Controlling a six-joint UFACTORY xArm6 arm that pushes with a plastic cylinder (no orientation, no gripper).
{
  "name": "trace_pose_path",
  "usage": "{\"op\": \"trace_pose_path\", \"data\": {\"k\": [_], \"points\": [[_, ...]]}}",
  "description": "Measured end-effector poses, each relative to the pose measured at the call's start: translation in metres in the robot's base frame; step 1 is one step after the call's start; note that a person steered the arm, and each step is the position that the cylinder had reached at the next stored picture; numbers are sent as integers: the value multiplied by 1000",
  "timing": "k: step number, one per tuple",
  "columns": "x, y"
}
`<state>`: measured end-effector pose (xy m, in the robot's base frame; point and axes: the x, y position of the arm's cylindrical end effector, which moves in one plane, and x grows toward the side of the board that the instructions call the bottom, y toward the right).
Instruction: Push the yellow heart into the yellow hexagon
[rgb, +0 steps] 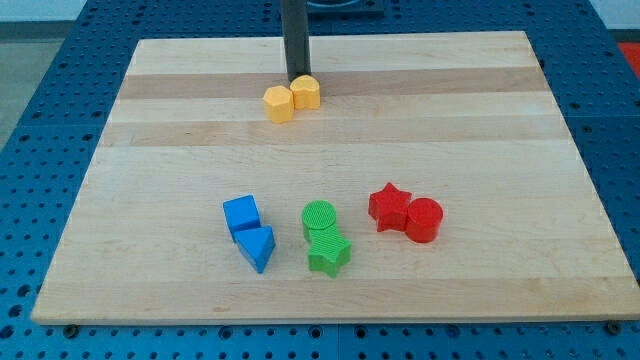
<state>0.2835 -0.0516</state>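
The yellow hexagon (279, 104) and the yellow heart (306, 93) sit side by side and touch, near the view's top centre of the wooden board (450, 130). The heart is on the right and slightly higher. My dark rod comes down from the view's top, and my tip (297, 78) rests just above the two blocks, touching the heart's upper left edge.
A blue cube (241, 214) and a blue triangle (257, 246) lie lower left of centre. A green cylinder (319, 219) and a green star (328, 254) sit at lower centre. A red star (389, 207) and a red cylinder (423, 219) lie to their right.
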Motion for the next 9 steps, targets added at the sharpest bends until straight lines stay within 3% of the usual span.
{"op": "trace_pose_path", "data": {"k": [2, 3, 4, 9], "points": [[5, 44], [37, 44], [38, 44], [61, -7]]}}
